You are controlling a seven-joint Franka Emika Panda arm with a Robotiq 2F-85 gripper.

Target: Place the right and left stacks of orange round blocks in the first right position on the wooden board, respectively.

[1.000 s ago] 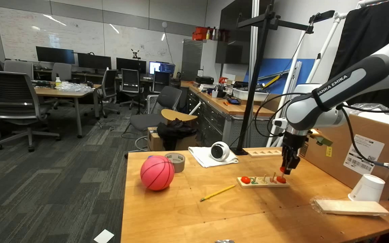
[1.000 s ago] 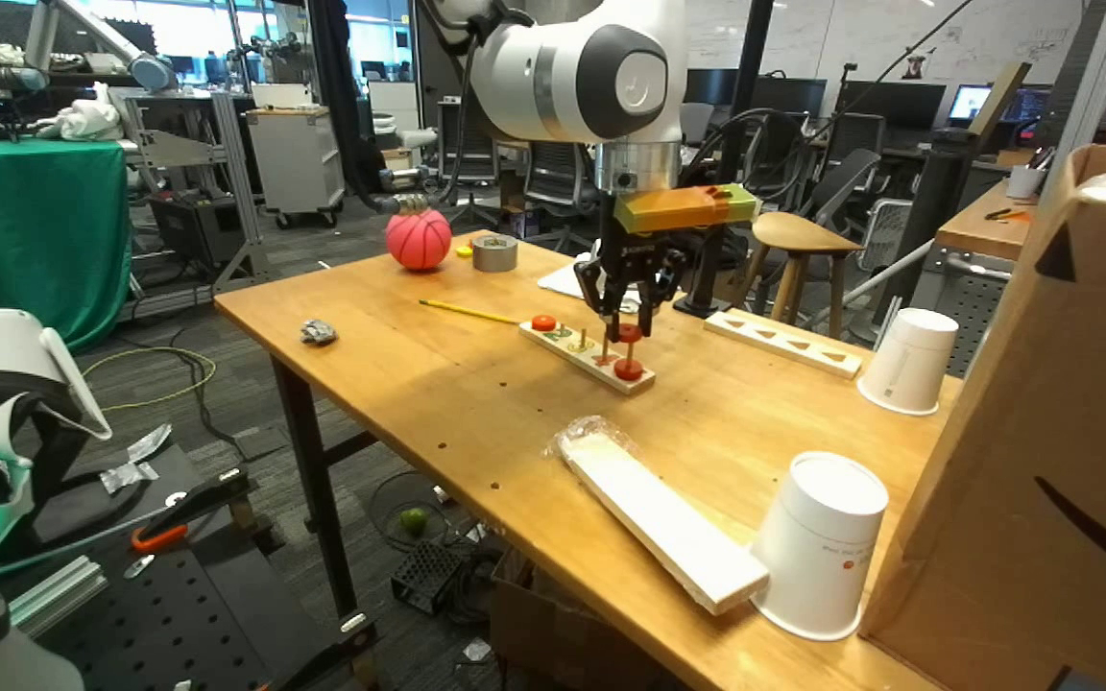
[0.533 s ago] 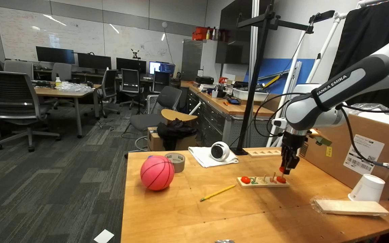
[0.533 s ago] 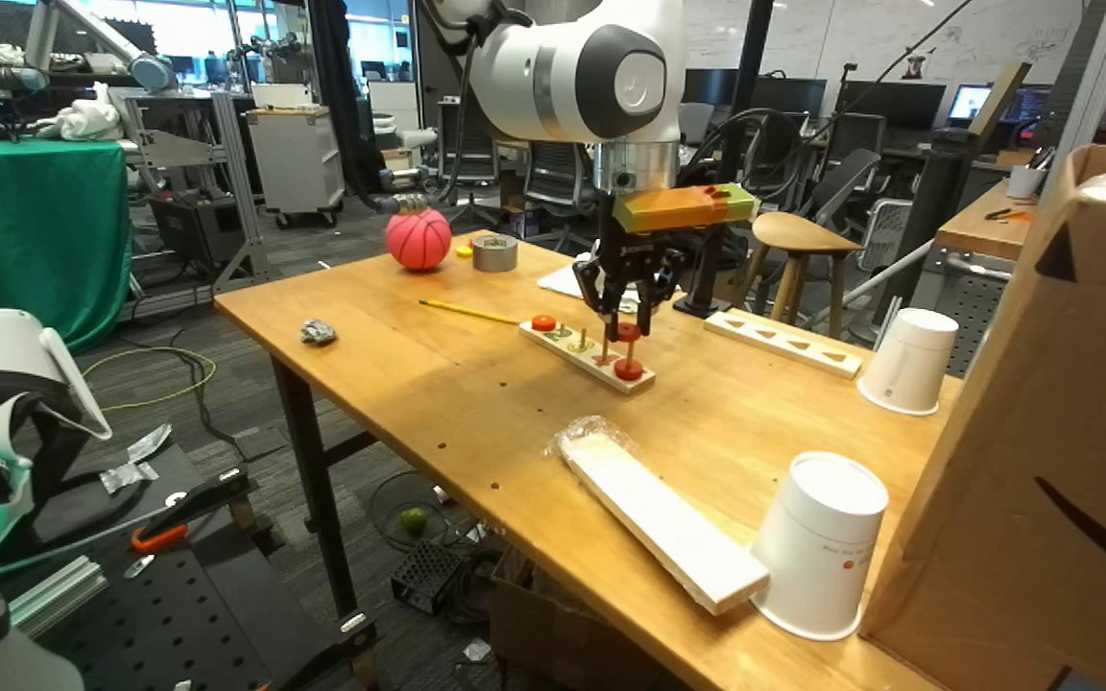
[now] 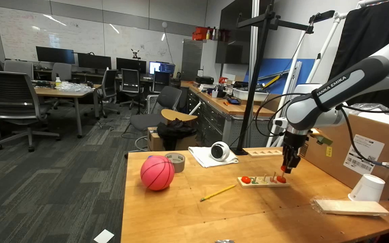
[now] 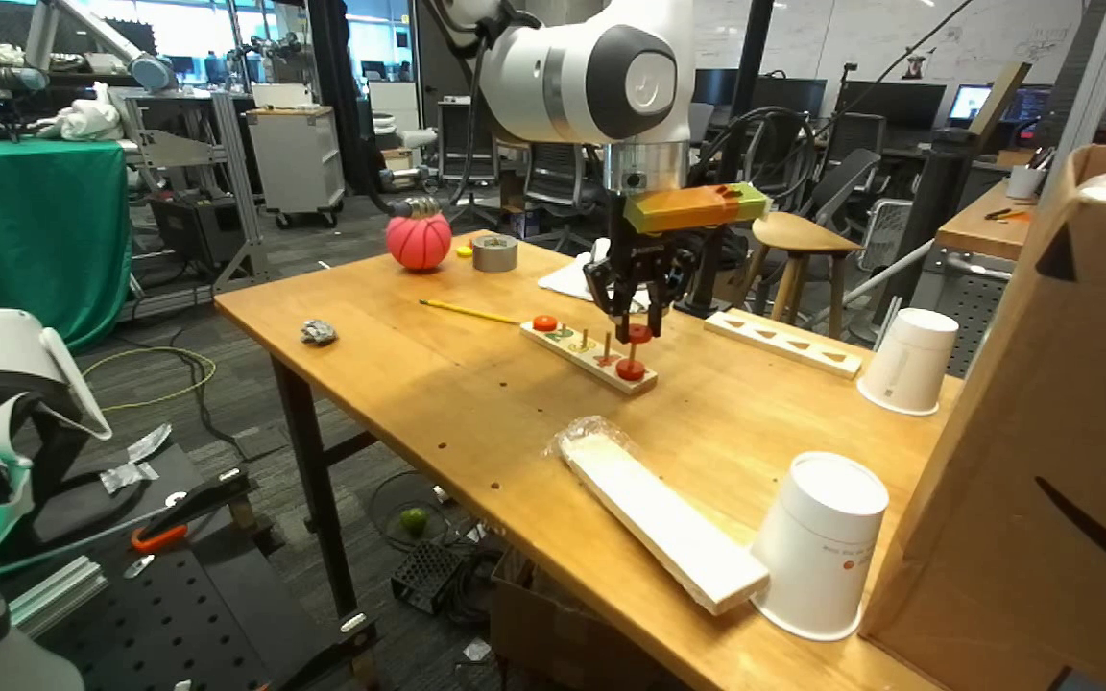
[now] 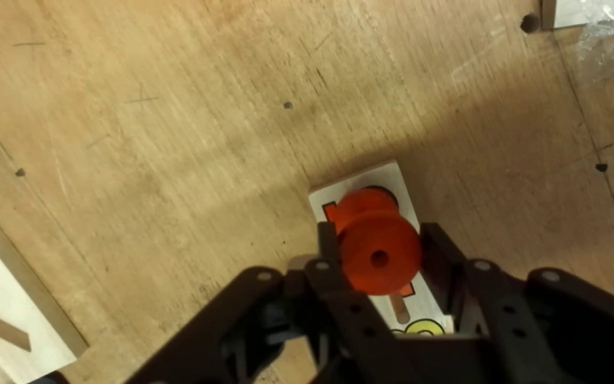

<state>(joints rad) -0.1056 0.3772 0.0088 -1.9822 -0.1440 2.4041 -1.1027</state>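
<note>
My gripper (image 7: 380, 249) is shut on an orange round block (image 7: 379, 234), one finger on each side, its centre hole facing up in the wrist view. Both exterior views place this block (image 6: 640, 335) near the top of the end peg of the wooden board (image 6: 569, 354). Whether the peg's tip is inside the hole I cannot tell. Lower on that peg, another orange block (image 6: 630, 370) rests against the board, partly covered by the held one in the wrist view. At the board's opposite end sits an orange block (image 5: 245, 180). Bare pegs (image 6: 585, 338) stand between the two ends.
A pale board with triangular cut-outs (image 6: 783, 344) lies behind, close to a white cup (image 6: 910, 360). Nearer are a wrapped pale piece (image 6: 661, 523) and another cup (image 6: 817, 552). A pencil (image 5: 217, 193), pink ball (image 5: 157, 172) and cardboard box (image 5: 360, 153) also surround the board.
Over the last half second the gripper and its block shifted slightly to the right in both exterior views. The board moved a tiny amount the same way. The grip is unchanged.
</note>
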